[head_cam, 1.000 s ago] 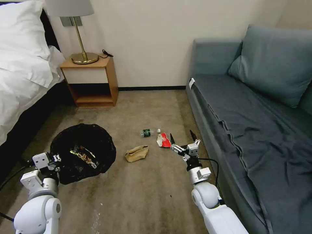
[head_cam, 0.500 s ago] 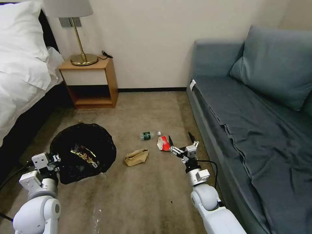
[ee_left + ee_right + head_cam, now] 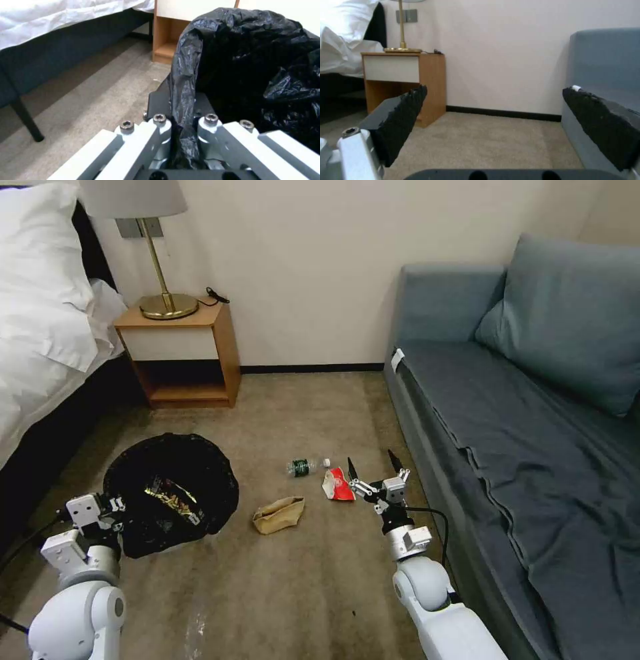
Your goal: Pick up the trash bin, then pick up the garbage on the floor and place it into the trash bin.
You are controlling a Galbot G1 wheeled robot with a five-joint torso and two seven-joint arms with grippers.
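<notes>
The trash bin [image 3: 175,473], lined with a crinkly black bag, hangs low on my left, and my left gripper [image 3: 117,509] is shut on its near rim. In the left wrist view the gripper [image 3: 182,107] pinches the folded bag edge of the bin [image 3: 253,62]. A gold-yellow wrapper [image 3: 170,497] lies inside the bin. On the carpet lie a tan paper bag [image 3: 279,514], a small clear bottle [image 3: 303,467] and a red-and-white packet [image 3: 338,485]. My right gripper [image 3: 371,463] hovers open just right of the packet, holding nothing; in its wrist view [image 3: 500,120] the jaws stand wide apart.
A grey-blue sofa [image 3: 507,433] runs along the right, close to my right arm. A wooden nightstand [image 3: 180,353] with a brass lamp [image 3: 163,303] stands at the back wall. The bed [image 3: 40,340] borders the left. Open carpet [image 3: 287,587] lies between the arms.
The room in the picture has shifted down a little, so I rolled forward. The litter now lies nearer my right gripper. Both grippers keep their states, and the bin stays held.
</notes>
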